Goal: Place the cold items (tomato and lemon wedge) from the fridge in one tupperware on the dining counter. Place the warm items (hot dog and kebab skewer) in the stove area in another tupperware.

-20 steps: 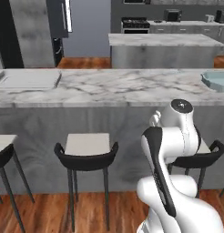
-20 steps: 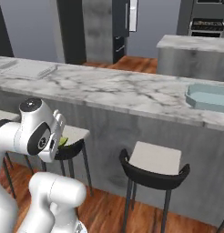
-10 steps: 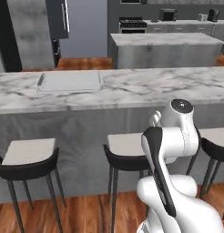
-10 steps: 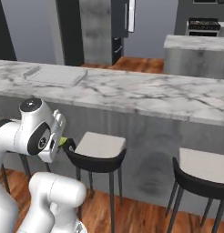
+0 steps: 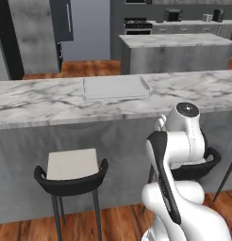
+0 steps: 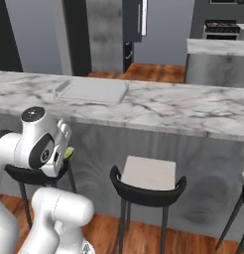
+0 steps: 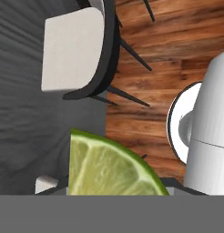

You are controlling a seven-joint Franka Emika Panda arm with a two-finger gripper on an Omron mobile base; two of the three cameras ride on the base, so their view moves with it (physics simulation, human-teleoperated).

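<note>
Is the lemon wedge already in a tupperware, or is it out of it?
Out. The lemon wedge sits at the gripper, low beside the robot, above a stool and the wooden floor.

The dining counter runs across just ahead, its marble top bare either side of a flat pale tray. Below its overhang, black-framed stools crowd the near side, with wood floor open between their legs. A marble-topped island stands well beyond.
</note>
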